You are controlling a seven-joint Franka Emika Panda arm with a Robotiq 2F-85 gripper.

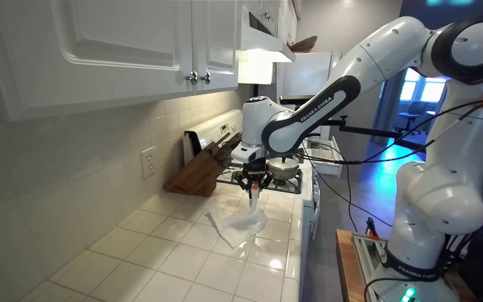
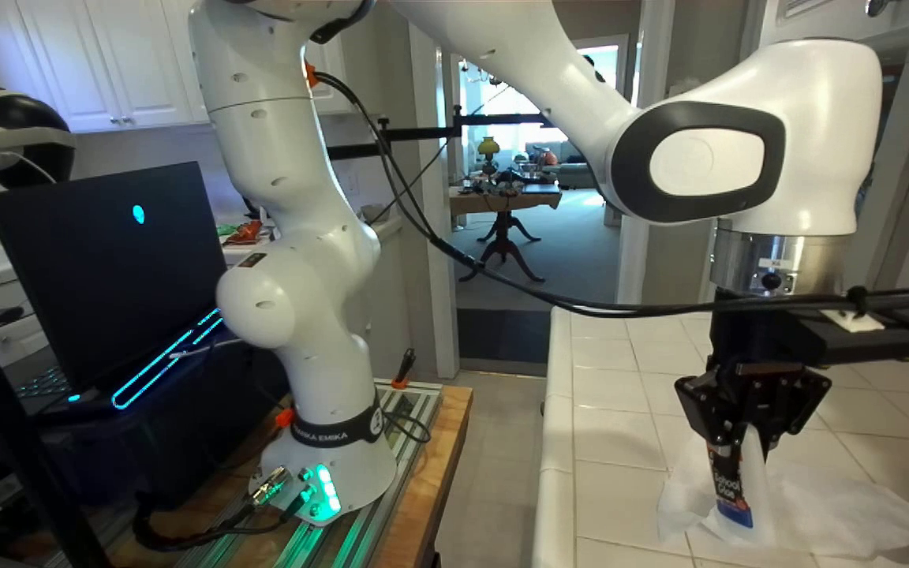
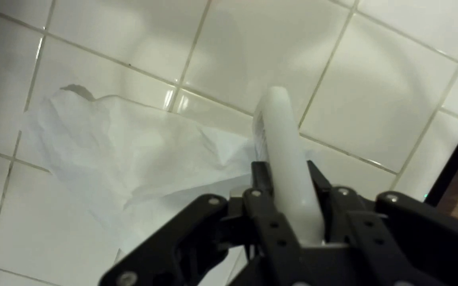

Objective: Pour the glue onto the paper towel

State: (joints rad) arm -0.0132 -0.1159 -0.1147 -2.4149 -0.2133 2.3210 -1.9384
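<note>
The glue [image 1: 253,200] is a small white bottle with an orange top. It also shows in an exterior view [image 2: 729,483], with its dark label and blue lower band. My gripper [image 1: 255,193] is shut on it; in the wrist view the fingers [image 3: 287,169] lie on both sides of the glue [image 3: 288,151]. The bottle is slightly tilted, orange top up between the fingers and base down. The paper towel [image 1: 243,226] lies rumpled on the tiles under and beside the bottle, and fills the left of the wrist view [image 3: 133,155]. I cannot tell whether the base touches it.
A wooden knife block [image 1: 195,173] stands against the wall behind the gripper. A stove with a lidded pot [image 1: 283,168] is beyond it. White cabinets [image 1: 111,50] hang above the tiled counter [image 1: 174,260]. Black cables [image 2: 628,309] run along the arm.
</note>
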